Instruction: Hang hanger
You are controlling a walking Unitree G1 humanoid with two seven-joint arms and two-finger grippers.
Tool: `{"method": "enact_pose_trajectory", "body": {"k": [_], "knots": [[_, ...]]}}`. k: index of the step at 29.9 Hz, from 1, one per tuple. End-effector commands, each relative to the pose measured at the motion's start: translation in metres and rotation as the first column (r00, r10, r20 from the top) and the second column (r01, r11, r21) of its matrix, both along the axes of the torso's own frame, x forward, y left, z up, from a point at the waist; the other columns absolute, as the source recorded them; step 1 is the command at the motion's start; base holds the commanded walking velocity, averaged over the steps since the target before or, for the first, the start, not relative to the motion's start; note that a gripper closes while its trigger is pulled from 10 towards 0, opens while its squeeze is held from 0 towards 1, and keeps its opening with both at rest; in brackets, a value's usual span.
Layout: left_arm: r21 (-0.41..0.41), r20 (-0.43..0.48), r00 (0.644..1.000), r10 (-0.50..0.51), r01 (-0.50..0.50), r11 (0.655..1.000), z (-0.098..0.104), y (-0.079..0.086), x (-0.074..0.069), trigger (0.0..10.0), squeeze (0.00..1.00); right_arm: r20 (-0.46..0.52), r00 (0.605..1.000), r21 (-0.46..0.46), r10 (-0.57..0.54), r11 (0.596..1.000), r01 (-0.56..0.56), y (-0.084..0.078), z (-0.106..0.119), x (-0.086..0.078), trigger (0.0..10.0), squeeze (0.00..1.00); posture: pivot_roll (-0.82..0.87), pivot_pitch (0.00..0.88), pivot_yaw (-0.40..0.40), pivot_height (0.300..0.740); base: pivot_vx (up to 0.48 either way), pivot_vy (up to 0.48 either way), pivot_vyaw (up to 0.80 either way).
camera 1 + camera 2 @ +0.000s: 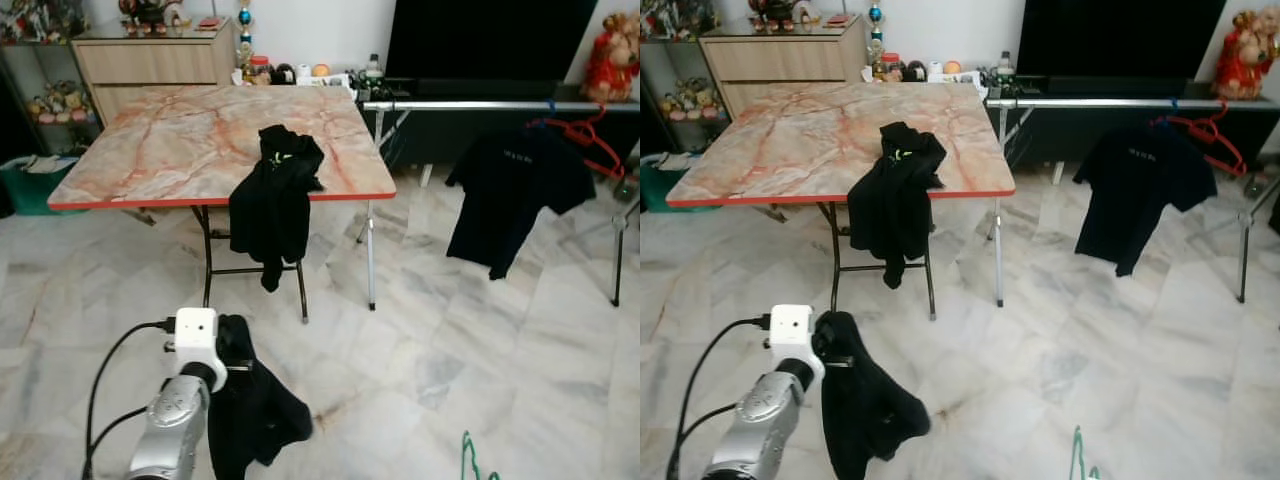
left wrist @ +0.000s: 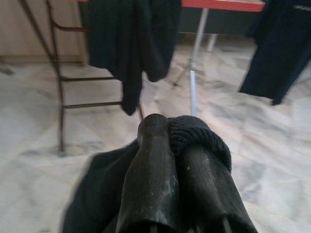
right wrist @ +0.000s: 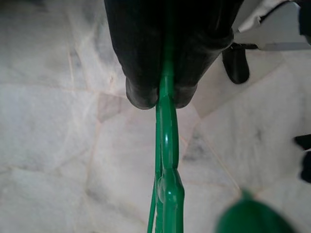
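My left gripper (image 2: 168,127) is shut on a black garment (image 1: 250,410), which hangs from it low over the floor in front of me; dark knit cloth (image 2: 199,136) bunches over one finger. My right gripper (image 3: 163,99) is shut on a green plastic hanger (image 3: 166,160), whose tip (image 1: 468,455) pokes up at the lower right of the eye views. At the far right a silver rack rail (image 1: 480,104) carries a black T-shirt (image 1: 520,190) on a red hanger (image 1: 585,135).
A marble-top folding table (image 1: 180,140) stands ahead with another black garment (image 1: 275,195) draped over its front edge. Behind it are a wooden cabinet (image 1: 150,60) and a dark TV (image 1: 490,40). Marble floor lies open between me and the rack.
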State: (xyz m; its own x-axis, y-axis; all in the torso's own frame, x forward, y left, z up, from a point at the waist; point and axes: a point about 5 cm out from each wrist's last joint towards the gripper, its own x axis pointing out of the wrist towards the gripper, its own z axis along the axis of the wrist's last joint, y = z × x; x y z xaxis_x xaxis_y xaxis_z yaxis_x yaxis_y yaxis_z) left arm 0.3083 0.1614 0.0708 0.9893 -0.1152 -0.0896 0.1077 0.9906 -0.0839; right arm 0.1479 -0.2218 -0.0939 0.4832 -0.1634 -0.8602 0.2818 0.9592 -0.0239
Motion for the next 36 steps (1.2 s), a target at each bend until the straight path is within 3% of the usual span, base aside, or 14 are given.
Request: {"method": "enact_pose_trajectory", "body": {"k": [1, 5, 21, 27, 36], "knots": [[-0.010, 0.047, 0.999, 0.001, 0.000, 1.000, 0.009, 0.003, 0.003, 10.0, 0.00, 0.011, 1.000, -0.012, -0.004, 1.000, 0.004, -0.005, 0.002, 0.003, 10.0, 0.00, 0.07, 0.000, -0.020, 0.740, 0.000, 0.000, 0.00], [-0.011, 0.055, 0.999, -0.002, 0.003, 1.000, 0.010, 0.003, 0.002, 10.0, 0.00, 0.014, 1.000, -0.010, -0.008, 1.000, 0.008, -0.004, 0.002, 0.003, 10.0, 0.00, 0.07, 0.000, -0.016, 0.740, 0.000, 0.000, 0.00], [-0.013, 0.067, 0.997, 0.025, -0.024, 1.000, 0.017, 0.007, 0.002, 10.0, 0.00, 0.021, 1.000, -0.007, 0.005, 1.000, -0.005, -0.005, 0.003, 0.006, 10.0, 0.00, 0.08, 0.000, -0.021, 0.740, 0.339, 0.000, 0.00], [-0.022, 0.090, 0.995, 0.049, -0.047, 0.999, 0.024, 0.011, 0.005, 10.0, 0.00, 0.032, 0.999, -0.011, 0.014, 1.000, -0.014, -0.004, 0.005, 0.009, 10.0, 0.00, 0.08, 0.000, -0.021, 0.740, 0.357, 0.000, 0.00], [-0.039, 0.169, 0.984, 0.056, -0.051, 0.998, 0.049, 0.012, 0.012, 10.0, 0.00, 0.034, 0.999, 0.010, -0.007, 1.000, 0.007, -0.003, 0.005, 0.012, 10.0, 0.00, 0.09, 0.000, -0.024, 0.740, 0.360, 0.000, 0.51]]}}
